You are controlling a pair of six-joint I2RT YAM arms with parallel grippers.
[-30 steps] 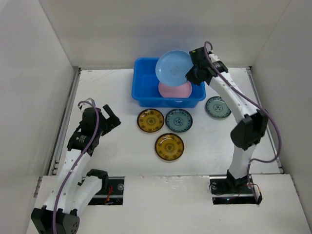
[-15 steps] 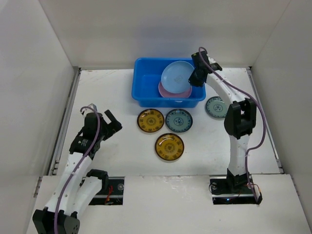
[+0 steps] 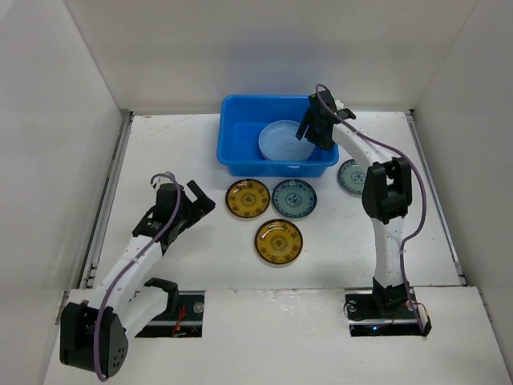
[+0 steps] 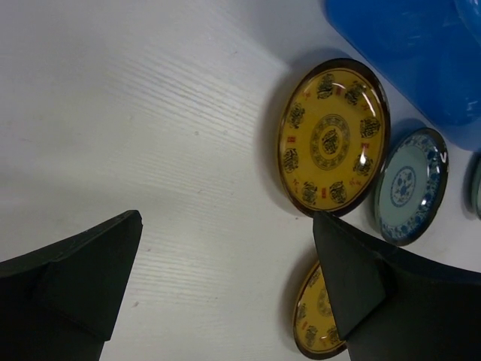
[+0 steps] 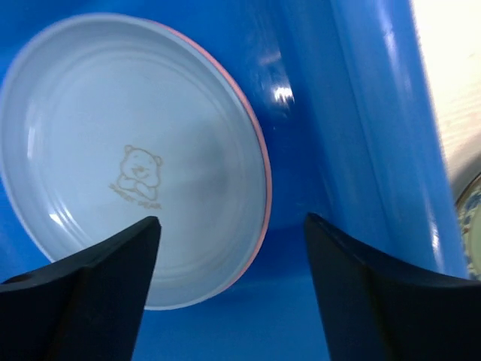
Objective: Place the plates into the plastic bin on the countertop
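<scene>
Light-blue plate [image 5: 135, 158] flat in plastic bin [image 3: 238, 112] atop pink plate [image 5: 264, 188]; right hand [image 5: 231, 219] spread, empty above. Left hand [image 4: 225, 226] spread near amber plate [image 4: 334, 139] on counter [image 4: 150, 113]. We reckon next: pinch its rim.

White shells, black joints on left arm [image 3: 135, 257] and right arm [image 3: 386, 250]. Purple-grey cable runs along each. Matte black wedge fingers on left gripper [image 4: 225, 219].
</scene>
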